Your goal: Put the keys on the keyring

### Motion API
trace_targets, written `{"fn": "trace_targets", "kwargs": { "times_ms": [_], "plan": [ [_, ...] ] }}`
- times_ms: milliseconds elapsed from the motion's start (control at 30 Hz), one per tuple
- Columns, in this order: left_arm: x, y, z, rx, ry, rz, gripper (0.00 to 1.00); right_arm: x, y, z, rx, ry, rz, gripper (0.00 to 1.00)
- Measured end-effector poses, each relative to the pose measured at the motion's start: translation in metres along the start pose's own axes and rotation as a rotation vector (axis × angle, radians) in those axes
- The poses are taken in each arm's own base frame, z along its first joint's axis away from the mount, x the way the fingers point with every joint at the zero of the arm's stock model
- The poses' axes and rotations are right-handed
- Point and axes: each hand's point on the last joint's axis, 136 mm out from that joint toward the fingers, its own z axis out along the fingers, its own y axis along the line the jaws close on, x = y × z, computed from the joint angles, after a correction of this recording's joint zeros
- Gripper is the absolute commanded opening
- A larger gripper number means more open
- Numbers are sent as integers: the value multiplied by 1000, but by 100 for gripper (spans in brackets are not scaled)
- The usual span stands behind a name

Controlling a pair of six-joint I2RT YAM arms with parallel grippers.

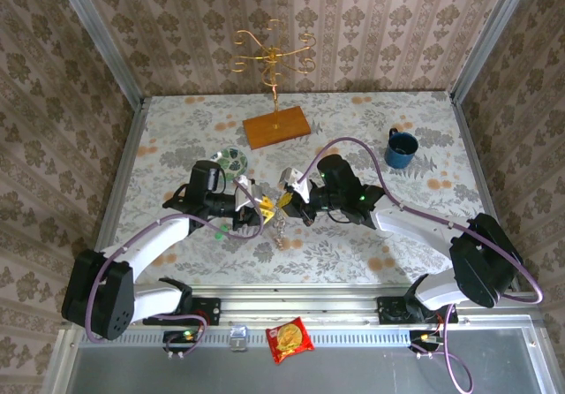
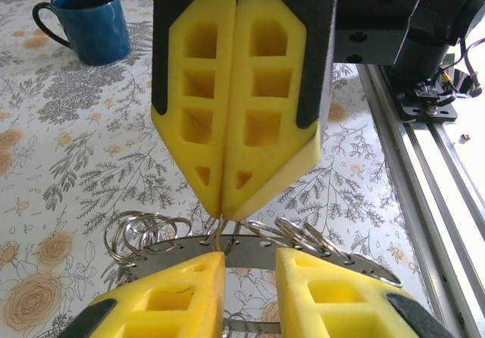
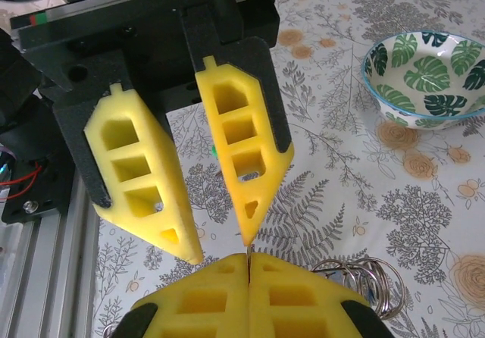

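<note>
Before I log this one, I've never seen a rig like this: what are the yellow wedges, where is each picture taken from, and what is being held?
This is a robot with two arms bolted to the near edge of a flowery table. One picture looks down from above. The other two come from a camera on each wrist, so each shows its own fingers at the bottom and the other arm's opposite.

The yellow wedges are the foam finger pads. The right gripper is shut, pinching a thin metal part of the keyring, a flat grey band carrying small wire loops. The left gripper is open, with one fingertip right by that pinch.

On the table are a leaf-patterned bowl, a blue mug and a gold stand on a wooden base. A snack packet lies on the near ledge. I cannot make out the keys.
</note>
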Motion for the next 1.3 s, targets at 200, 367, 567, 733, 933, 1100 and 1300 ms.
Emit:
{"fn": "trace_targets", "kwargs": {
  "times_ms": [200, 367, 567, 733, 933, 1100, 1300],
  "plan": [
    [3, 0, 2, 4, 6, -8, 25, -1, 5, 2, -16, -3, -9, 0],
    [8, -3, 9, 16, 31, -13, 25, -2, 9, 3, -23, -4, -15, 0],
    [8, -1, 10, 7, 33, -15, 15, -2, 10, 4, -28, -2, -16, 0],
    [5, -1, 11, 7, 23, -1, 12, -2, 11, 5, -31, -2, -17, 0],
    [2, -1, 11, 10, 11, -11, 0, -3, 10, 4, -27, -5, -22, 13],
    [0, -1, 12, 5, 4, 10, 0, -4, 4, -6, 22, -16, -28, 36],
    [-4, -6, 11, -44, 20, 109, 0, 1, -4, -50, 181, -55, -114, 38]
  ]
}}
